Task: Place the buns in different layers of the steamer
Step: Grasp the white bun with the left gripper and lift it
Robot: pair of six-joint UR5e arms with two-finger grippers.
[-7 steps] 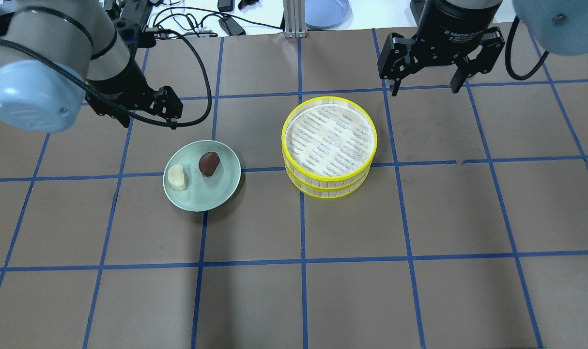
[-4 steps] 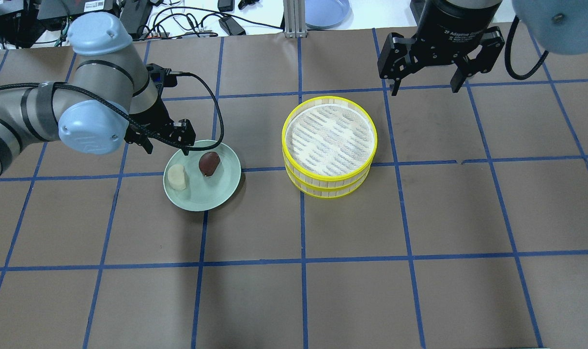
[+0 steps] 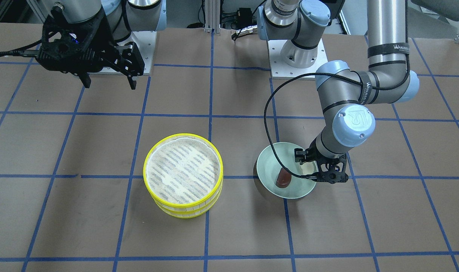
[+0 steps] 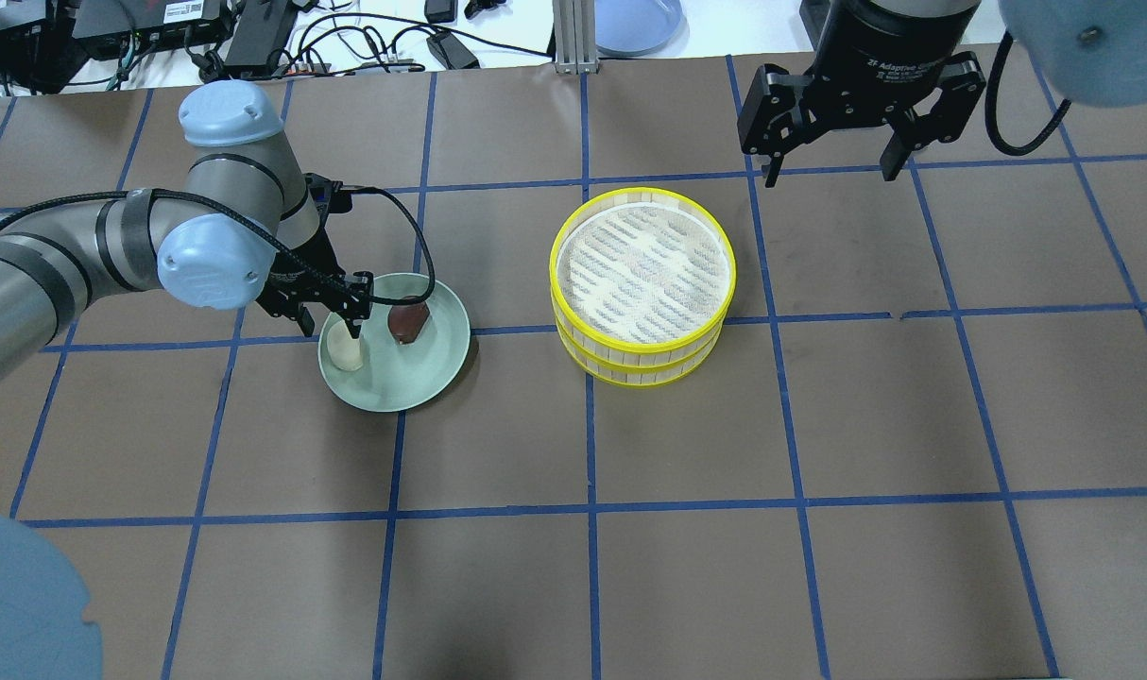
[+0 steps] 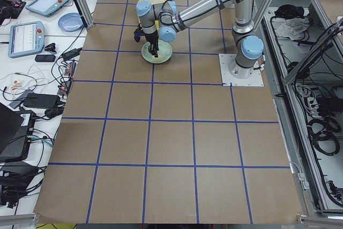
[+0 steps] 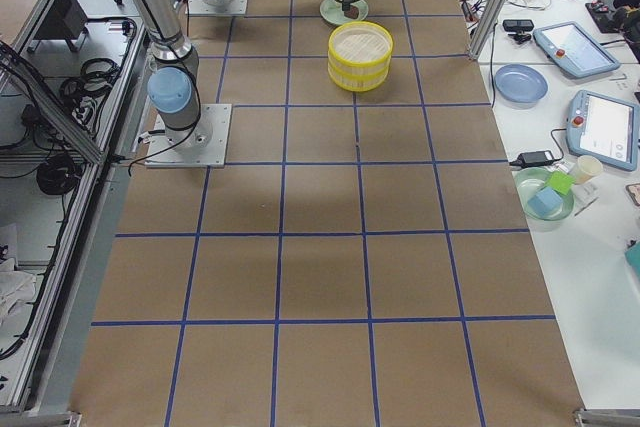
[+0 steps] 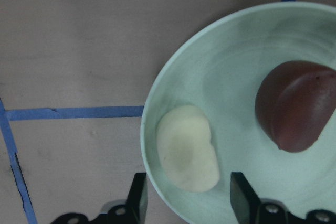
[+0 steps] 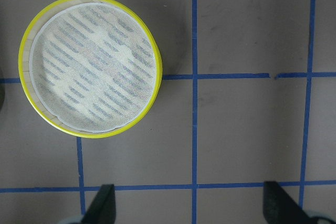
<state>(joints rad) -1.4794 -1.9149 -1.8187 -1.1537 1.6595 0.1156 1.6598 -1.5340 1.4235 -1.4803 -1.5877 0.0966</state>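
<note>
Two steamer layers [image 4: 641,264] with yellow rims stand stacked at the table's middle, the top mesh bare; they also show in the front view [image 3: 182,170] and the right wrist view [image 8: 92,69]. The cream-white bun [image 7: 188,155] and the reddish-brown bun [image 7: 294,106] lie on a pale green plate [image 4: 432,368]. My left gripper [image 4: 333,331] is open, low over the plate, its fingers either side of the cream bun [image 4: 347,354]. My right gripper [image 4: 830,170] is open and empty, high behind the steamer.
A blue plate [image 4: 635,24], an aluminium post [image 4: 571,38] and cables with devices [image 4: 347,38] lie beyond the table's far edge. Blue tape lines grid the brown table. The left arm's cable hangs over the plate's rim.
My left arm has swung in and down from the table's back left, and its open gripper now sits over the cream bun. The right gripper, buns and steamer have not moved.
</note>
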